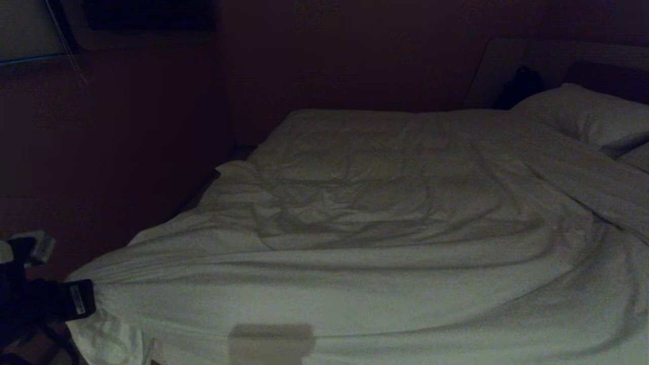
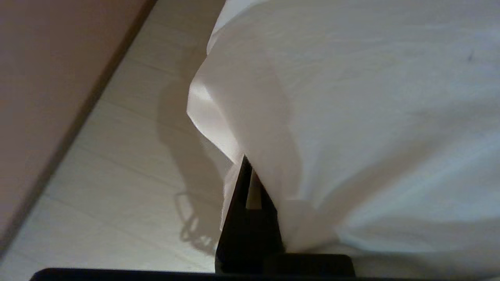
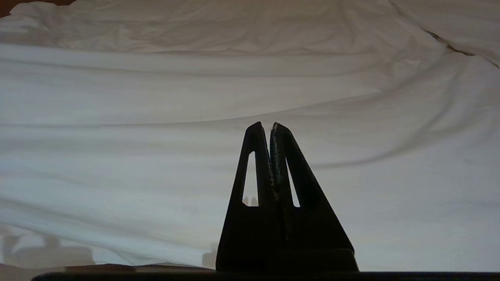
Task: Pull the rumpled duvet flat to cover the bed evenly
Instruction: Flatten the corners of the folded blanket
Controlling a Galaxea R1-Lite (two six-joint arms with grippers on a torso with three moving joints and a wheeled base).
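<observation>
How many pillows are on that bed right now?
2, as far as shows. One plump pillow lies at the head of the bed, by the dark headboard. The edge of a second pillow peeks in beside it; more may be hidden.

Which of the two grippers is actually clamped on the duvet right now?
The left gripper, shut on the duvet at its near left corner. The right gripper is shut too, but empty, clear of the fabric.

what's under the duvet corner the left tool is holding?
Pale plank floor with the corner's shadow, beside a wall. The left tool is shut on the duvet; the cloth covers the bed edge.
</observation>
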